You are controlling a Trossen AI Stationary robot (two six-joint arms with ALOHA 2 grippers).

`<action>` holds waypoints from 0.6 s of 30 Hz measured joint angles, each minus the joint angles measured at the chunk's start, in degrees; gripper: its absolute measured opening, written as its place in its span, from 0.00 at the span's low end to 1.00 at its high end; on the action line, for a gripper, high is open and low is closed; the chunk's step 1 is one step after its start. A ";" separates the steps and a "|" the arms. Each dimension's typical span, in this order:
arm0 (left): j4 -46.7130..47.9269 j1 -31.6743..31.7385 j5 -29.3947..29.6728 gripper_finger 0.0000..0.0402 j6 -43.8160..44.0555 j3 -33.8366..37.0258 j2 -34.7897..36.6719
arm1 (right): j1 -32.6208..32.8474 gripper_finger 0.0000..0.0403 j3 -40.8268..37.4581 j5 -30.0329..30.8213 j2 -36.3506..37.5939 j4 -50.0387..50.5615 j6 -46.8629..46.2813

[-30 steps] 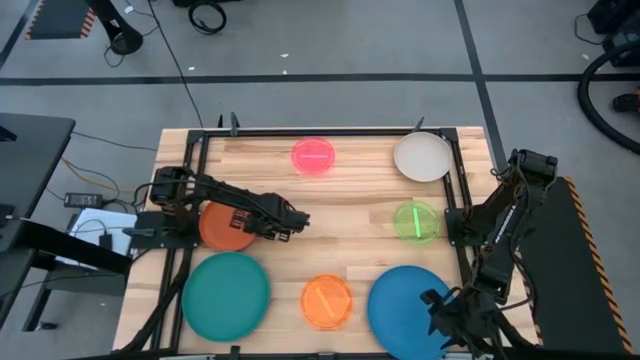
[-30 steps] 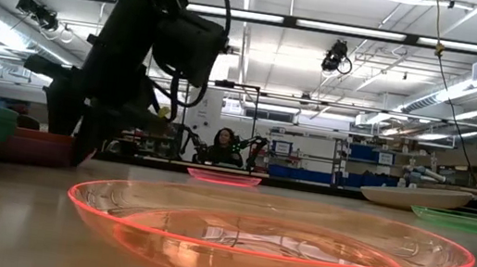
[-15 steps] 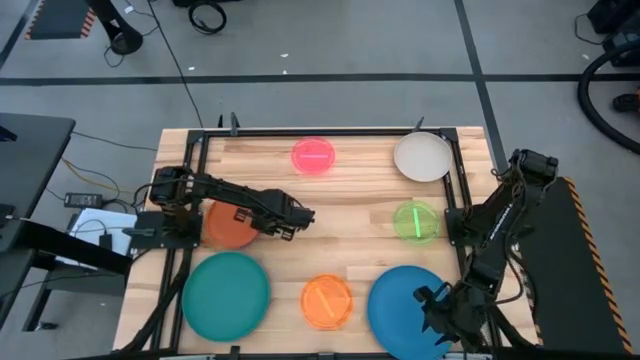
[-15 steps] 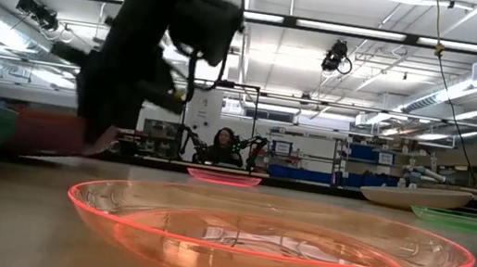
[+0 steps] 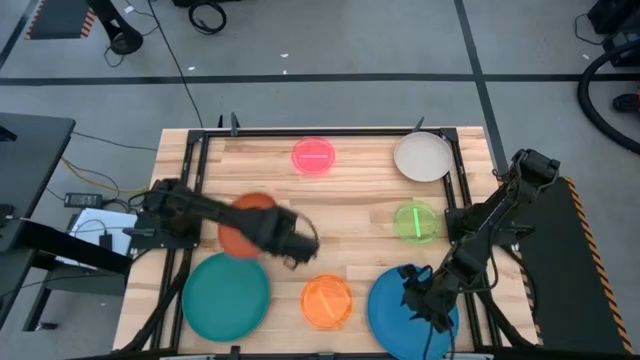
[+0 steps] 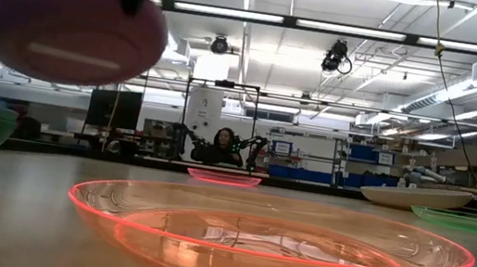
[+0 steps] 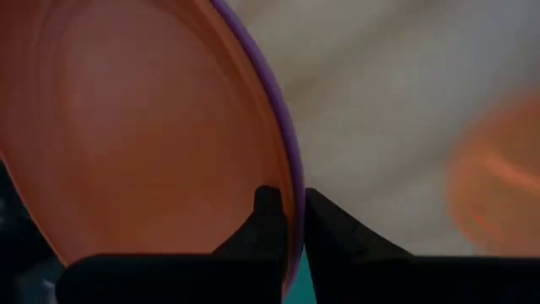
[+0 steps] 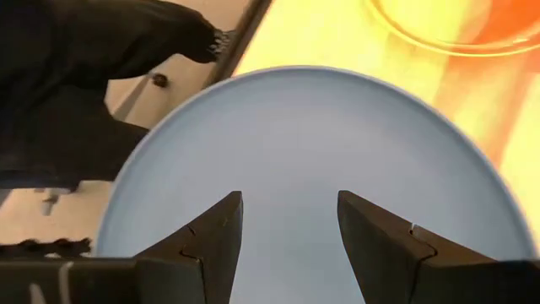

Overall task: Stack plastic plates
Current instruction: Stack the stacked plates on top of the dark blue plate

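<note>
My left gripper (image 5: 298, 246) is shut on an orange-red plate (image 5: 245, 222). It hangs above the table's left half and shows as a blur high in the low view (image 6: 66, 27). My right gripper (image 8: 289, 203) stands open over the large blue plate (image 5: 400, 308) at the near right, its fingers apart above the plate's face. The teal plate (image 5: 227, 295) and the small orange plate (image 5: 327, 300) lie flat near the front edge. My left gripper pinches the rim (image 7: 287, 160) of the orange-red plate. One finger (image 7: 268, 207) lies on the orange-red face, the other on the underside. The plate is lifted clear of the table.
A small pink plate (image 5: 314, 155) and a beige plate (image 5: 422, 157) lie at the far side, and a small green plate (image 5: 416, 221) lies at mid right. A black frame (image 5: 300, 131) borders the wooden table. Bare wood lies in the middle.
My left gripper has shut on the rim of the orange-red plate and raised it off the table, moving slightly toward the near edge. My right gripper has gone toward the table's left and far side, over the blue plate, still open.
</note>
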State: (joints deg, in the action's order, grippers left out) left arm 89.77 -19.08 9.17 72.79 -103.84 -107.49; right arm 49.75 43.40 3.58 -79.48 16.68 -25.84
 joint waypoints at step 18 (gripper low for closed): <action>0.21 -24.47 -8.93 0.08 29.36 -3.05 -7.21 | -5.39 0.51 0.00 11.11 0.00 -6.95 1.48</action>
State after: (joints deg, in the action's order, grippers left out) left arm 89.98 -43.55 0.25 102.16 -106.89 -114.70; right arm 44.36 43.40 14.69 -79.48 9.73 -24.36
